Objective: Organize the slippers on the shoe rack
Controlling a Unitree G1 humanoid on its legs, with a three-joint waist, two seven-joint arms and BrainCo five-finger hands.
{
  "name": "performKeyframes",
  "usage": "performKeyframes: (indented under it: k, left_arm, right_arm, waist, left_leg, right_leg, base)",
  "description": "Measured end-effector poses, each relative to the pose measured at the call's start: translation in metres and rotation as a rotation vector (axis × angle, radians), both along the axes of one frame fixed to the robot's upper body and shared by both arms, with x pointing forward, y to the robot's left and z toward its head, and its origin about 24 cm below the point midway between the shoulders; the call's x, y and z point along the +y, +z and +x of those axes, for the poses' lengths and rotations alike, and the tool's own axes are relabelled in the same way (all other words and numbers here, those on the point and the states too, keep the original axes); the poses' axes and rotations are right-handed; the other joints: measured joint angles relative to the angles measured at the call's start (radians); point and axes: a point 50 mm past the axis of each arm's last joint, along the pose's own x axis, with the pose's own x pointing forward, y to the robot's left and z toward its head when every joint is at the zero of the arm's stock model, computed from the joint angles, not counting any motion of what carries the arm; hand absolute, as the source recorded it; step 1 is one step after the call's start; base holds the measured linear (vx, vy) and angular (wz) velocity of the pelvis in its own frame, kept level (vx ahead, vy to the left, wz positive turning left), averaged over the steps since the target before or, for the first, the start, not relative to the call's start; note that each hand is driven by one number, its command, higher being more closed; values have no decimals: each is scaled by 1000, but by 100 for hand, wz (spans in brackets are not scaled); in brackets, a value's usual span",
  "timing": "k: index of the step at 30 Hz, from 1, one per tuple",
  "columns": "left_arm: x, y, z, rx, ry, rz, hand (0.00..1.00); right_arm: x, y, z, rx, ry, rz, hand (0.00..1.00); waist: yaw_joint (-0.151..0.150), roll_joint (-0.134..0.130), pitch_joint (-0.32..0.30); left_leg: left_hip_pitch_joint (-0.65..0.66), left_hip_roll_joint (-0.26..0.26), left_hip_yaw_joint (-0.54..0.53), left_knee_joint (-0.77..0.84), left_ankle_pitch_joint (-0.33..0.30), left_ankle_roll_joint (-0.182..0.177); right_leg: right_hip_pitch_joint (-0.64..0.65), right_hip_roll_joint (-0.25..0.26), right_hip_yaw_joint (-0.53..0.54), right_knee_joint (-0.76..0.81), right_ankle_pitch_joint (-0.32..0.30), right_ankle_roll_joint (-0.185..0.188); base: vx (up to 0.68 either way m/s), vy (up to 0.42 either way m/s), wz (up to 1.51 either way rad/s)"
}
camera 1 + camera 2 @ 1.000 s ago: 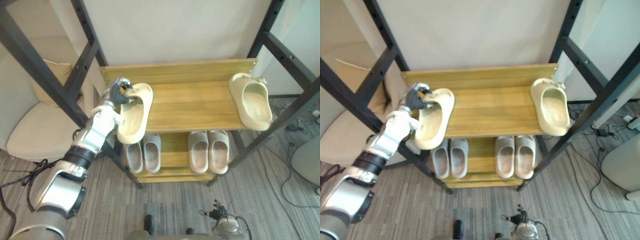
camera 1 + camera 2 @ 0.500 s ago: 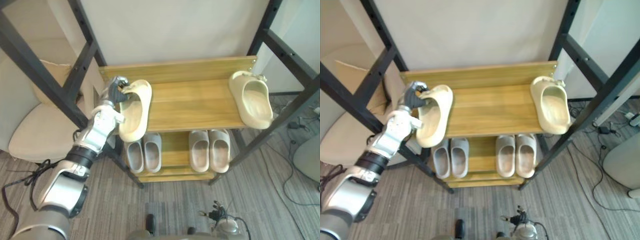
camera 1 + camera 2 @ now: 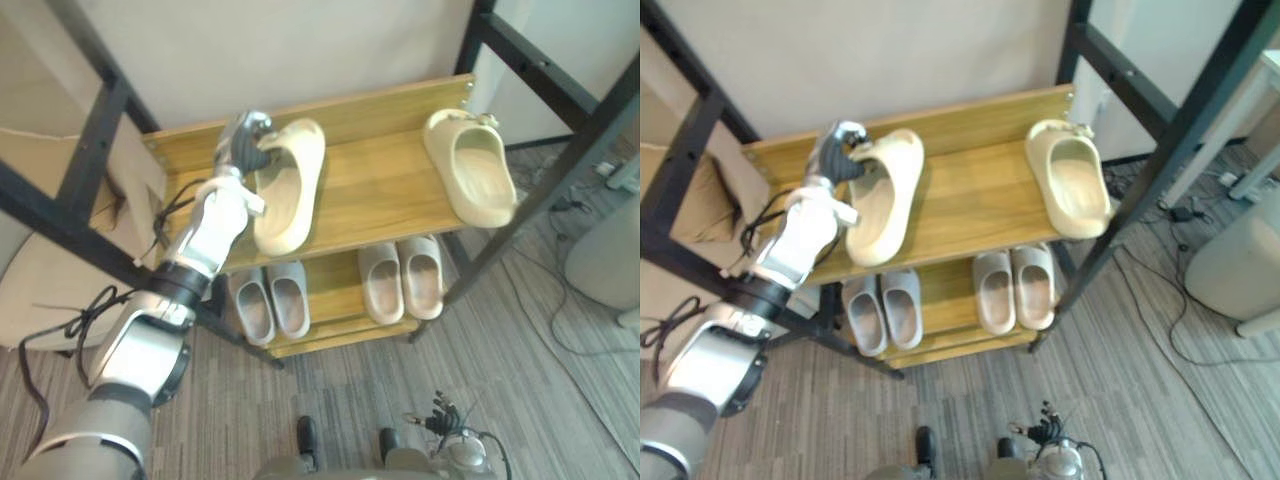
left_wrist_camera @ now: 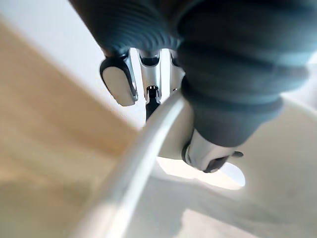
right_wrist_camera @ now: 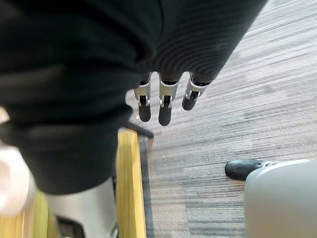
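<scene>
My left hand (image 3: pixel 241 150) is at the back left of the rack's wooden top shelf (image 3: pixel 385 195). It is shut on the rim of a beige slipper (image 3: pixel 289 188), with thumb and fingers (image 4: pixel 119 81) pinching the slipper's edge (image 4: pixel 148 144). This slipper lies lengthwise on the shelf, its front end near the shelf's front edge. A matching beige slipper (image 3: pixel 470 178) lies at the right end of the same shelf, overhanging the front a little. My right hand (image 5: pixel 166 105) hangs low over the carpet by the rack's foot, fingers straight, holding nothing.
Two pairs of grey slippers (image 3: pixel 271 303) (image 3: pixel 401 280) stand on the lower shelf. Black metal frame bars (image 3: pixel 90 150) (image 3: pixel 545 85) cross beside the rack on both sides. A beige cushioned seat (image 3: pixel 40 270) is at the left, and a white rounded object (image 3: pixel 605 265) at the right.
The camera has shifted, so the rack sits differently in the picture. My left hand has drawn the held slipper further back onto the top shelf; it overhangs the front edge less.
</scene>
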Motion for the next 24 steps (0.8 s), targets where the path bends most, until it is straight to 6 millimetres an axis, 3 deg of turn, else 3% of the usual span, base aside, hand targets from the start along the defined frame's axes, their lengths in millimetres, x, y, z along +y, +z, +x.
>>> performKeyframes:
  k: [3, 7, 18, 19, 24]
  left_arm:
    - [-10, 6, 0, -15, -24, -7, 100]
    - [-19, -1, 5, 24, -32, -27, 100]
    - [-45, 8, 7, 23, -77, -47, 100]
    - [-47, 8, 7, 26, -82, -50, 0]
    - [-59, -1, 9, 68, -92, -42, 0]
  right_arm:
    - [0, 4, 3, -27, 2, -3, 0]
    - [-1, 11, 5, -70, 3, -11, 0]
    - [0, 15, 3, -106, -37, -4, 0]
    - [0, 15, 3, -106, -37, -5, 0]
    - [-1, 16, 3, -107, -44, -10, 0]
  waist:
    - [-13, 15, 9]
    - [-15, 43, 22]
    - [-11, 45, 25]
    - [-9, 44, 25]
    - [-6, 44, 25]
  left_leg:
    - [-4, 2, 6, 0, 0, 0]
    - [-17, 8, 17, 0, 0, 0]
    - [-42, 7, 37, 0, 4, 5]
    - [-46, 7, 37, 0, 5, 5]
    - [-48, 5, 37, 0, 5, 5]
  right_leg:
    - [-11, 1, 5, 7, 0, 0]
    - [-47, 6, 18, 41, -8, 1]
    - [-111, -1, 30, 109, -29, 8]
    - [-115, -1, 30, 111, -29, 8]
    - [-123, -4, 29, 123, -33, 8]
  base:
    - [-6, -3, -11]
    - [-25, -15, -9]
    - [-8, -12, -4]
    - [-10, -19, 4]
    - [0, 0, 0]
